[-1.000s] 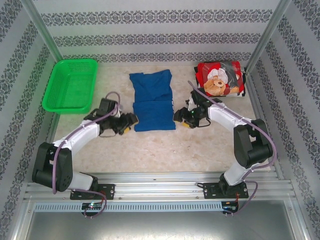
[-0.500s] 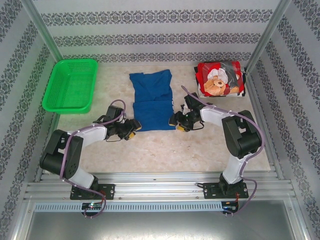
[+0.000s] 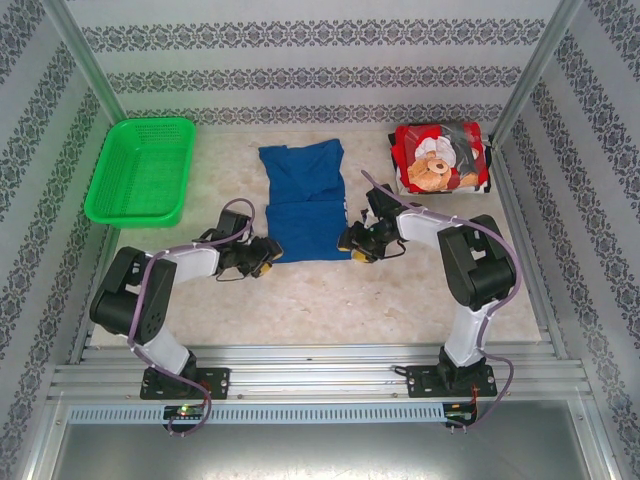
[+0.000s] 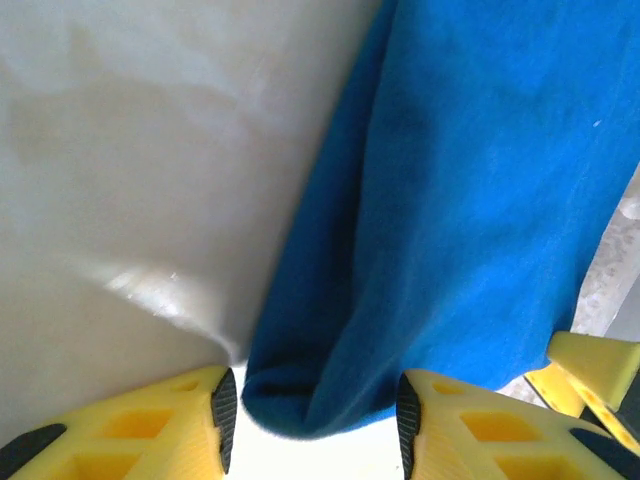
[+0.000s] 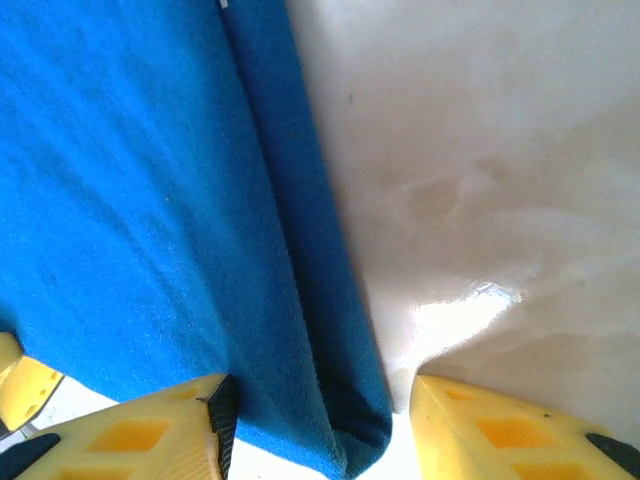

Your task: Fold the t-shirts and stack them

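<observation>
The royal blue t-shirt (image 3: 305,205) lies folded into a long rectangle in the middle of the table. My left gripper (image 3: 262,256) is at its near left corner and my right gripper (image 3: 350,240) at its near right corner. In the left wrist view the blue t-shirt's folded corner (image 4: 330,330) sits between the open jaws of the left gripper (image 4: 312,425), right up against the right-hand finger. In the right wrist view the blue hem (image 5: 320,330) lies inside the open right gripper (image 5: 318,430), against one pad and clear of the other finger. The red t-shirt (image 3: 440,160) with the teddy-bear print lies folded at the back right.
A green plastic basket (image 3: 142,170) stands at the back left. Patterned walls and two metal posts (image 3: 530,75) close in the table. A metal rail (image 3: 320,375) runs along the near edge by the arm bases.
Both grippers have slid inward onto the blue t-shirt's near corners and dropped low to the table. Their jaws have narrowed around the cloth.
</observation>
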Action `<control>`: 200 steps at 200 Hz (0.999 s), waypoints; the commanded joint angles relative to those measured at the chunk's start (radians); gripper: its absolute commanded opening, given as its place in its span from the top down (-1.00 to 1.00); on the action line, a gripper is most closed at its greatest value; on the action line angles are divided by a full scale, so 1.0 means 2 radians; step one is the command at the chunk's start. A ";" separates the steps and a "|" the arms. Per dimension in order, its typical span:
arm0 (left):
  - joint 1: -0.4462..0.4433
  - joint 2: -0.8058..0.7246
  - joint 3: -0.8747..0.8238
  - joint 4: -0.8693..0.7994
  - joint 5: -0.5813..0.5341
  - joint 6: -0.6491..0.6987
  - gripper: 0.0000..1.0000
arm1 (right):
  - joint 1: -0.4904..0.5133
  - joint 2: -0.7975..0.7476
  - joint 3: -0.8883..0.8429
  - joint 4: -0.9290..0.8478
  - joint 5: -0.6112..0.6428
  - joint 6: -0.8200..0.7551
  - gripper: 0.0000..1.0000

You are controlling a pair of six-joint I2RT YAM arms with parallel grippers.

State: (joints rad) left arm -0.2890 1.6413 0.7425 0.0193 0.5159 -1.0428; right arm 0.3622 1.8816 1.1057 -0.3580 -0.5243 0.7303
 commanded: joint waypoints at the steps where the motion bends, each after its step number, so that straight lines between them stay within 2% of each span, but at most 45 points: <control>1: -0.006 0.010 0.022 0.030 -0.012 -0.006 0.12 | 0.012 0.021 0.019 0.031 -0.006 0.003 0.04; 17: -0.006 0.016 0.026 0.032 -0.011 -0.006 0.16 | 0.014 0.025 0.024 0.028 -0.005 0.004 0.12; 36: -0.006 0.024 0.030 0.036 -0.008 -0.006 0.32 | 0.017 0.030 0.029 0.026 -0.004 0.005 0.24; 64: -0.006 0.023 0.032 0.028 0.000 0.000 0.58 | 0.016 0.034 0.038 0.019 -0.003 0.006 0.65; 77: -0.006 0.015 0.029 0.018 0.000 0.007 0.66 | 0.016 0.031 0.039 0.015 -0.002 0.006 0.78; 98: -0.006 0.000 0.020 0.000 0.001 0.017 0.90 | 0.016 0.020 0.034 0.011 0.000 0.009 0.99; 107: -0.006 -0.010 0.017 -0.009 0.001 0.022 1.00 | 0.016 0.014 0.033 0.005 0.000 0.011 1.00; 160: -0.013 -0.119 -0.025 -0.093 -0.004 0.053 1.00 | 0.027 -0.085 -0.015 -0.036 0.006 0.022 1.00; 200: -0.027 -0.225 -0.099 -0.125 -0.004 0.026 1.00 | 0.067 -0.193 -0.102 -0.044 0.024 0.078 1.00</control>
State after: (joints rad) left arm -0.3218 1.3006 0.6224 -0.1070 0.5167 -0.9798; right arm 0.4431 1.6001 0.9981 -0.3950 -0.5163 0.7959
